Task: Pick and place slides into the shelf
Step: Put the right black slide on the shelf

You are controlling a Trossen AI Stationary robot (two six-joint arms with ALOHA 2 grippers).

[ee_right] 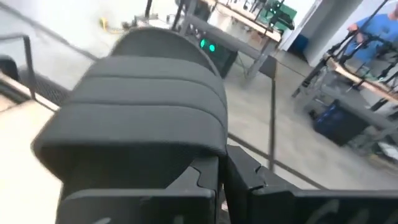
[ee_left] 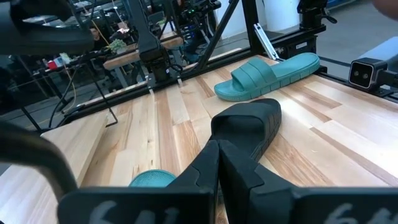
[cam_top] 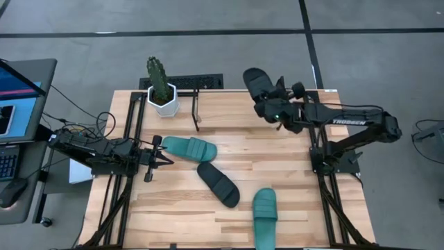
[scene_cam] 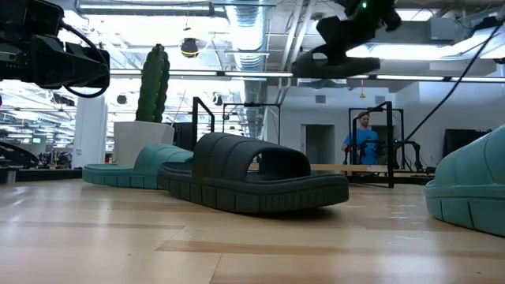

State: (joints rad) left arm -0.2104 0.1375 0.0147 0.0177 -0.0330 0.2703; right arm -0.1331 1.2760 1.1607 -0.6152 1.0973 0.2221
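Note:
My right gripper (cam_top: pixel 269 103) is shut on a black slide (cam_top: pixel 257 82), raised high over the table's far right part; the low view shows this slide (scene_cam: pixel 347 65) well above the tabletop. A second black slide (cam_top: pixel 218 184) lies sole down mid-table. One teal slide (cam_top: pixel 189 147) lies beside it toward the left, another teal slide (cam_top: pixel 264 210) lies near the front edge. The shelf's upright bracket (cam_top: pixel 196 110) stands at the far edge. My left gripper (cam_top: pixel 165 158) waits shut at the table's left, close to the first teal slide. My right gripper holds the black slide at its wide ribbed strap (ee_right: pixel 205 163), coming at it from the table's right and slanting slightly down. The strap hides the exact place of contact. The slide is lifted clear of the table and stays roughly level (scene_cam: pixel 347 65).
A cactus in a white pot (cam_top: pixel 161 92) stands at the far left, next to the shelf's bracket. Black mounting rails (cam_top: pixel 132 132) run along both sides of the table. A laptop (cam_top: pixel 17 97) sits off the table's left. A person (scene_cam: pixel 363 142) stands in the room behind.

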